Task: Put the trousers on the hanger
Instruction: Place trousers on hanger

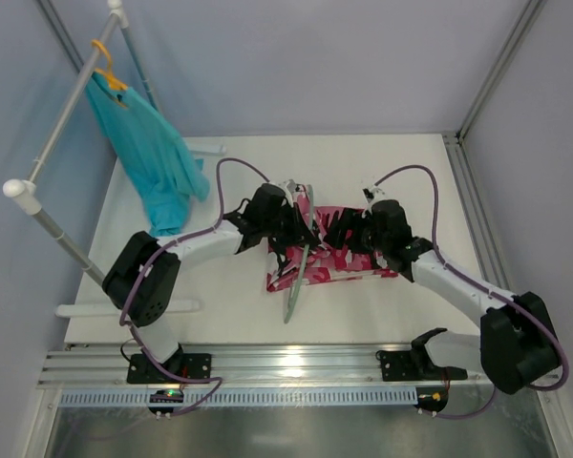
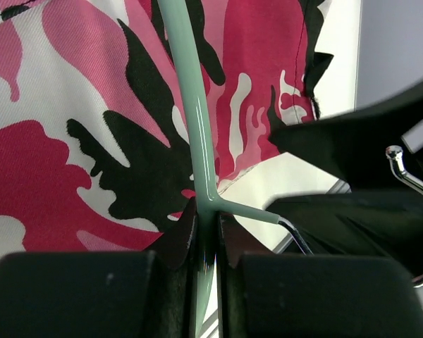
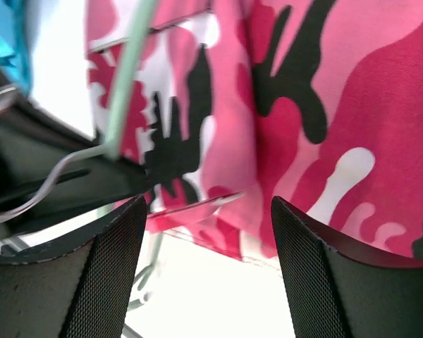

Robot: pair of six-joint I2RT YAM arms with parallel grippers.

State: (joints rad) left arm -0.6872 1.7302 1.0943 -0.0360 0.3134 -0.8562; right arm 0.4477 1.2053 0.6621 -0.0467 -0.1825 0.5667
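Observation:
The pink camouflage trousers (image 1: 334,260) lie folded on the white table, between my two grippers. The pale mint hanger (image 1: 299,277) lies across their left part, one rod running toward the near edge. In the left wrist view my left gripper (image 2: 208,224) is shut on the hanger (image 2: 196,127) where its rod meets the hook's neck, with the trousers (image 2: 56,141) beneath. My left gripper (image 1: 286,229) sits at the trousers' left end. My right gripper (image 1: 355,237) hovers over the trousers' middle. In its wrist view the right gripper (image 3: 208,218) is open and empty above the trousers' (image 3: 338,105) hem, near the hanger (image 3: 129,77).
A white tube rack (image 1: 62,124) stands at the back left. From it hangs a teal garment (image 1: 153,162) on an orange hanger (image 1: 107,72). Bare table (image 1: 411,172) lies behind and right of the trousers, and grey walls enclose the cell.

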